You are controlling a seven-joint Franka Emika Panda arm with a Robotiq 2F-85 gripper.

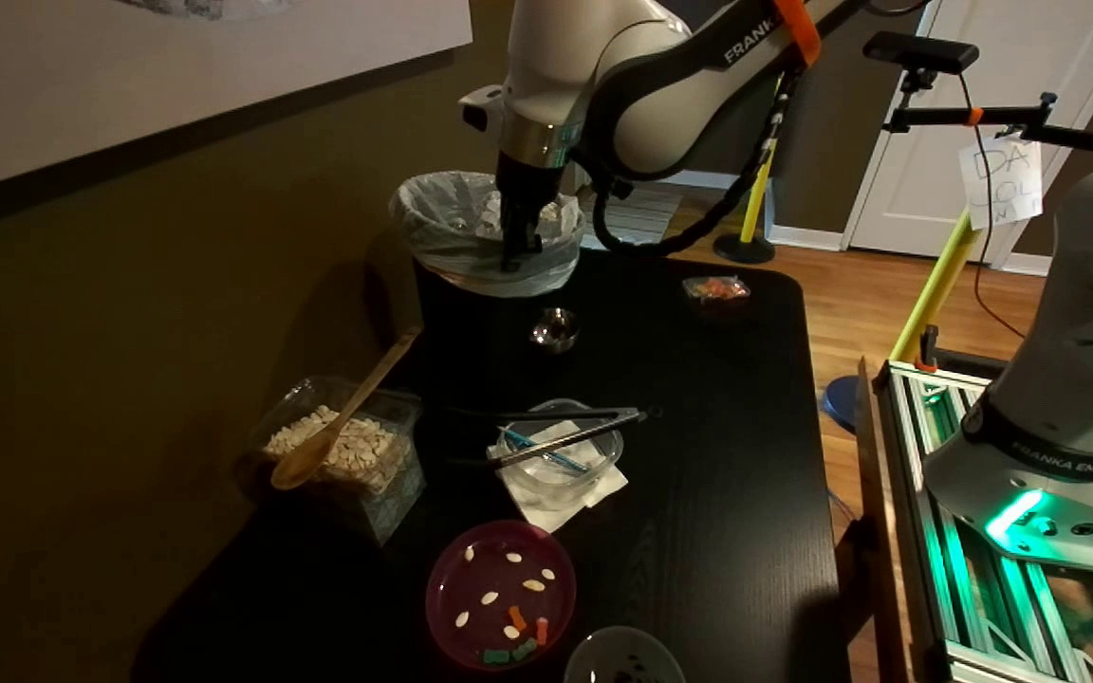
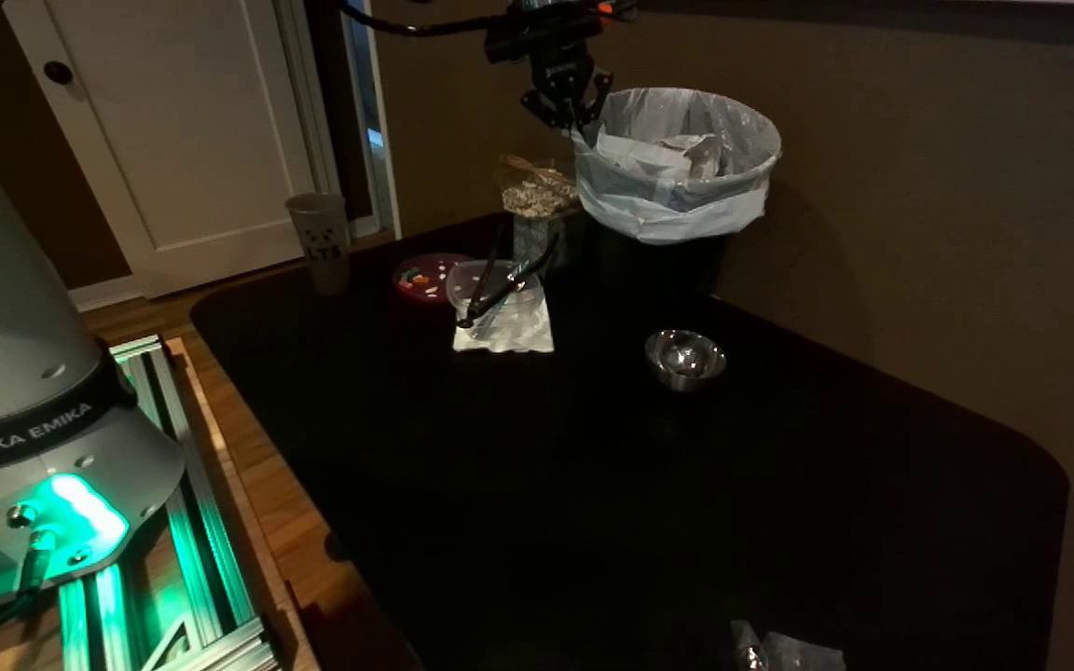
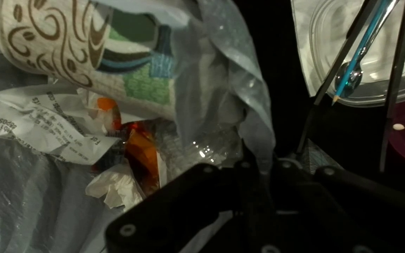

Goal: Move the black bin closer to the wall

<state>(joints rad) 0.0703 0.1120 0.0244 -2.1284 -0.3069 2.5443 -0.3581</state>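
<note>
The end effector (image 2: 574,130) was clenched on the rim of the black trash bin (image 2: 656,270), fingers (image 3: 251,188) pinching the edge of the pale plastic liner (image 2: 677,207) on the side facing the tongs (image 3: 402,52). The bin seemed to stand on the black surface (image 2: 518,485), near the wall (image 2: 919,196), its base lost in the dark, so whether it touched the wall could not be told. The grasp looked done; any final nudge wallward, then letting go and backing off, seemed left to do. The Franka forearm (image 1: 746,72) sloped in from above, the wrist (image 1: 546,66) hung over the bin, and the end effector pointed almost straight down. Inside the liner lay a patterned paper cup (image 3: 72,52) and a crumpled receipt (image 3: 44,123). Farther out, a small steel bowl (image 2: 686,362) sat near the bin, the tongs rested across a clear plastic tub (image 1: 556,495) on a white napkin (image 2: 504,337), a wooden spoon (image 1: 305,465) lay over pale pieces (image 1: 366,460), perhaps seeds, in a clear container (image 1: 393,517), and a maroon plate (image 1: 454,579) held small pale and coloured bits (image 1: 498,655)
</note>
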